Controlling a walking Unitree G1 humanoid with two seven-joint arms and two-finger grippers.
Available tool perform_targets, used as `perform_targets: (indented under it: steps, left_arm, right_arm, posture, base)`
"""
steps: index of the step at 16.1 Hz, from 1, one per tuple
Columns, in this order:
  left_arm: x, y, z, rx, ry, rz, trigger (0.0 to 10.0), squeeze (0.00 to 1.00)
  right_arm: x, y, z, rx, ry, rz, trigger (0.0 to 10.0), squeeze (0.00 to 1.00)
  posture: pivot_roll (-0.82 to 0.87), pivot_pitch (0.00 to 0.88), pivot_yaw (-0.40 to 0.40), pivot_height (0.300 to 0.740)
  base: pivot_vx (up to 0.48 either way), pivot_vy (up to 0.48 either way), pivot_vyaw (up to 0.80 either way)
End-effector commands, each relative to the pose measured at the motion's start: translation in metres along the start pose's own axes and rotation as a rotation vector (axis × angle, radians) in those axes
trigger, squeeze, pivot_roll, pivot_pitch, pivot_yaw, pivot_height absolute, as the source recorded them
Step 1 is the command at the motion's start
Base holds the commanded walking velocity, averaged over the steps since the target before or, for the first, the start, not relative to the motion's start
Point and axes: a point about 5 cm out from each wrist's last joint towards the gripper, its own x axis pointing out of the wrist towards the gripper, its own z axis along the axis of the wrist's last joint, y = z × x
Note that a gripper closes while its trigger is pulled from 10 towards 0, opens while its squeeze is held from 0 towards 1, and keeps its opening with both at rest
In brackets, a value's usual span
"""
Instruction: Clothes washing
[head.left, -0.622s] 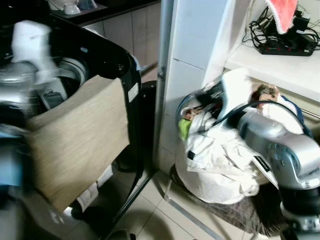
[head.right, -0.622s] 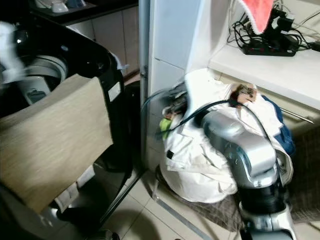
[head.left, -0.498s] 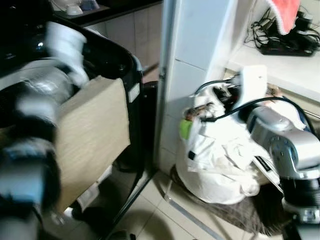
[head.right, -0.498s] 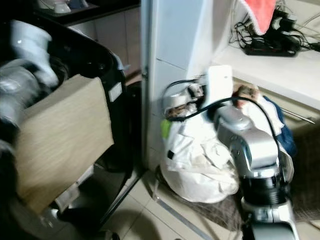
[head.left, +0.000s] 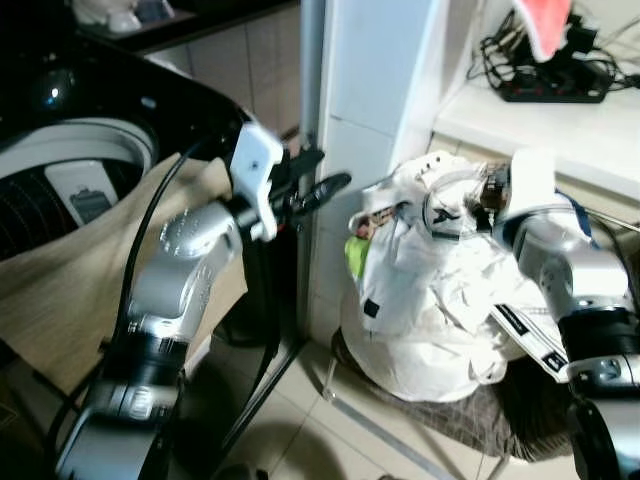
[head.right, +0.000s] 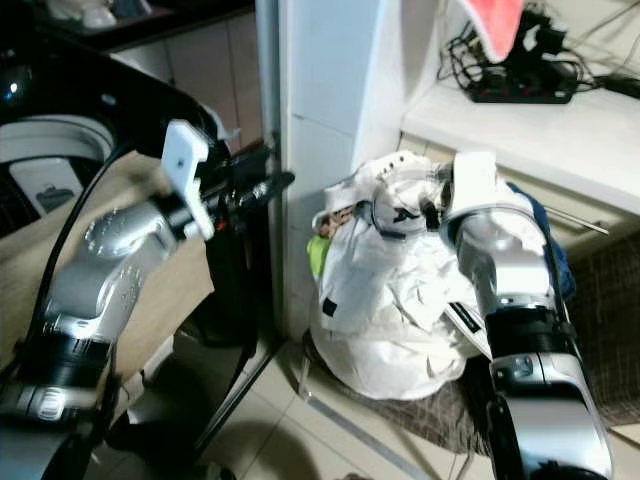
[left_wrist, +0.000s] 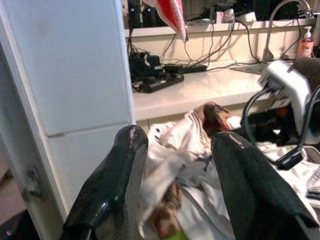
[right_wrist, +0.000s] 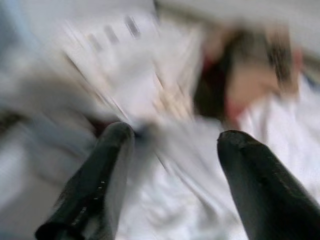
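A big heap of white clothes (head.left: 430, 300) sits on a low metal-framed seat against the tiled pillar, with a patterned garment (left_wrist: 212, 112) on top. My left gripper (head.left: 330, 172) reaches across from the black top-load washing machine (head.left: 60, 170) towards the heap and stops short of it. In the left wrist view the left gripper (left_wrist: 180, 137) is open and empty. My right gripper (head.left: 445, 212) is moving over the top of the heap. The blurred right wrist view has this gripper (right_wrist: 176, 134) open over white fabric. A beige cloth (head.left: 60, 290) drapes over the machine's front.
The white tiled pillar (head.left: 375, 110) stands between the machine and the heap. A white shelf (head.left: 560, 125) behind carries a power strip (head.left: 555, 90) with cables, and a red cloth (head.left: 545, 22) hangs above. A dark mat (head.left: 470, 430) lies under the heap. A blue garment (head.left: 592, 215) shows behind my right arm.
My left arm has swung from over the washing machine rightwards, its gripper now pointing at the heap. My right gripper has shifted a little rightwards on the heap's top.
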Motion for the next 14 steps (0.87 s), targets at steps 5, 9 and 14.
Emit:
perform_targets:
  steps: [5, 9, 14]
  left_arm:
    - [0.0, -0.027, -0.013, -0.01, 0.082, -0.046, 10.0, 0.0]
    - [-0.002, -0.034, -0.02, 0.01, 0.134, -0.057, 10.0, 0.0]
    - [-0.006, -0.032, -0.025, 0.018, 0.175, -0.018, 10.0, 0.0]
  right_arm:
    - [0.013, -0.017, -0.006, 0.0, 0.017, -0.073, 10.0, 1.0]
    - [0.019, -0.017, -0.031, -0.014, 0.085, -0.011, 10.0, 0.0]
    - [0.02, -0.019, -0.045, -0.048, 0.096, -0.012, 9.8, 0.0]
  posture:
    - [-0.12, 0.0, -0.016, 0.74]
    - [-0.12, 0.0, -0.009, 0.74]
    - [-0.11, 0.0, 0.001, 0.74]
  base:
    - [0.0, 0.0, 0.0]
    - [0.0, 0.0, 0.0]
    - [0.0, 0.0, 0.0]
